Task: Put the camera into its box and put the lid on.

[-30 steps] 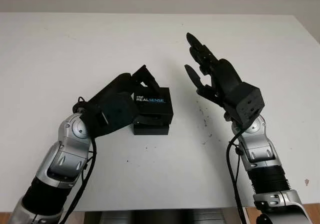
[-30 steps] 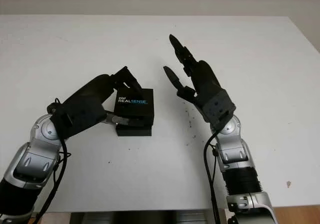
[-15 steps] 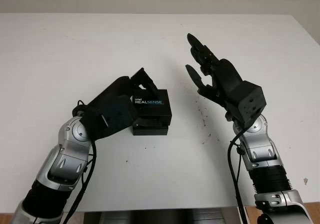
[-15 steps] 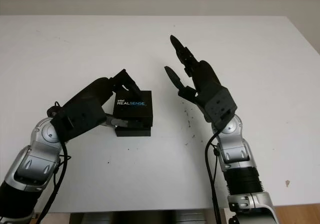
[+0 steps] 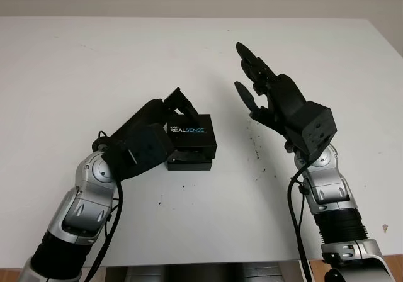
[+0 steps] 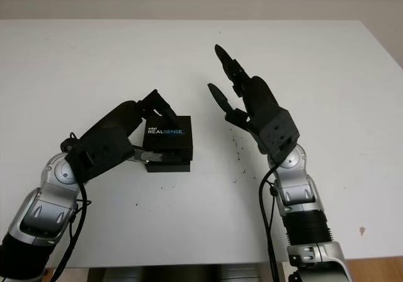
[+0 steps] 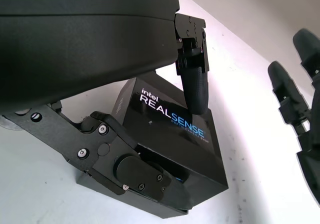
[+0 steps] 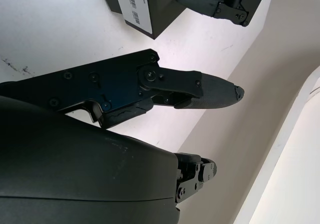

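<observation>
Spanning both eye views is one white table [image 5: 94,62], carrying two arms and one black box [image 5: 189,161] with one lid [image 5: 192,134] (marked "REALSENSE") set over it, near the table's middle. The left hand [image 5: 165,126] grips the lid, one finger [image 7: 194,84] on its top, another [image 7: 130,169] against its near side. The right hand [image 5: 261,92] hangs open above the table, to the right of the box. Since a second ago, the lid has sunk lower over the box; the right hand has barely moved.
</observation>
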